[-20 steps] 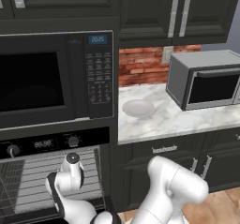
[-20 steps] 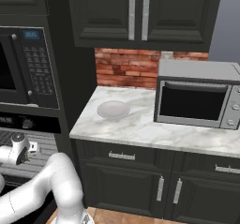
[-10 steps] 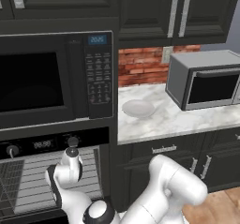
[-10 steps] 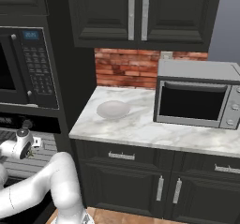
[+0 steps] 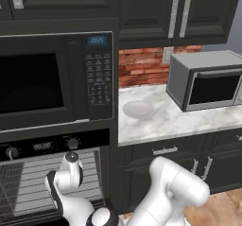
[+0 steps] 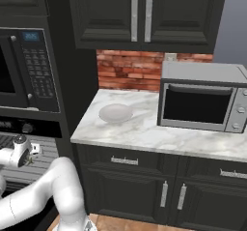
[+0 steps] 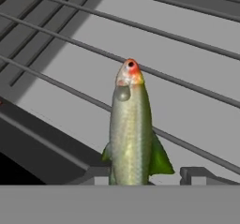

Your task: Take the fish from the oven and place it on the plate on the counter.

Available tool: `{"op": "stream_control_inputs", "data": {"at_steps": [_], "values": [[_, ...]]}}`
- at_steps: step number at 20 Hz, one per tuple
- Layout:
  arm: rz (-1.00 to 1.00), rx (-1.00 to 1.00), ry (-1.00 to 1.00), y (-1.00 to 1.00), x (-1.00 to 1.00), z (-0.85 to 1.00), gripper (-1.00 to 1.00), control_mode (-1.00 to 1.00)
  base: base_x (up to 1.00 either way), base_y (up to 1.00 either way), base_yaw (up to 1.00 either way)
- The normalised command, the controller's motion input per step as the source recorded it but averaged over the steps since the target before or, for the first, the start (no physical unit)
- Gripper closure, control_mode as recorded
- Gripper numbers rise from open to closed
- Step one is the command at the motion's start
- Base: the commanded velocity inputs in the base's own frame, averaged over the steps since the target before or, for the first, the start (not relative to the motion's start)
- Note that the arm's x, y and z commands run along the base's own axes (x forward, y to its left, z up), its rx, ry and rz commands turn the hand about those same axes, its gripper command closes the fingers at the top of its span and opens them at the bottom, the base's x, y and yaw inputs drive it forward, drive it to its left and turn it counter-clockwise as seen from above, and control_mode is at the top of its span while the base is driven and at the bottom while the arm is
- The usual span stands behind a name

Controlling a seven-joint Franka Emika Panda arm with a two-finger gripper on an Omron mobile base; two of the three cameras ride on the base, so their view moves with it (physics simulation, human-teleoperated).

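The fish (image 7: pixel 130 134), slender and olive-green with a reddish head, lies on the wire rack (image 7: pixel 187 85) inside the oven (image 5: pixel 42 147). In the hand view it runs lengthwise between my fingertips. My gripper (image 7: pixel 144 175) is open around its tail end, with one fingertip (image 7: pixel 199 174) standing off the fin and the other close against the body. My hand (image 5: pixel 71 169) reaches into the oven opening below the knobs. The plate (image 5: pixel 138 109), pale and round, sits on the counter (image 5: pixel 189 121) to the right, also seen as the plate (image 6: pixel 116 113) in the right base view.
A black keypad microwave (image 5: pixel 52 78) is built in above the oven. A grey box microwave (image 5: pixel 205 81) stands at the back right of the counter. Dark cabinets (image 6: pixel 144 15) hang overhead, with a brick backsplash (image 6: pixel 128 70) behind the plate.
The jaws have narrowed around the fish. The hand has barely shifted inside the oven opening.
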Motion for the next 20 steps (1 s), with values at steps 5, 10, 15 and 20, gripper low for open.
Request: {"op": "stream_control_inputs", "data": {"at_steps": [5, 10, 15, 20], "values": [[0.1, 0.02, 0.04, 0.33, -1.0, -1.0, 1.0, -1.0, 0.0, 0.0, 0.0], [0.11, 0.06, 0.0, 0.44, -1.0, -1.0, 1.0, -1.0, 0.0, 0.0, 0.0], [0.05, 0.05, 0.0, 0.61, -1.0, -1.0, 1.0, -1.0, 0.0, 0.0, 0.0], [0.0, 0.06, 0.01, 0.85, -1.0, -1.0, 1.0, -1.0, 0.0, 0.0, 0.0]]}}
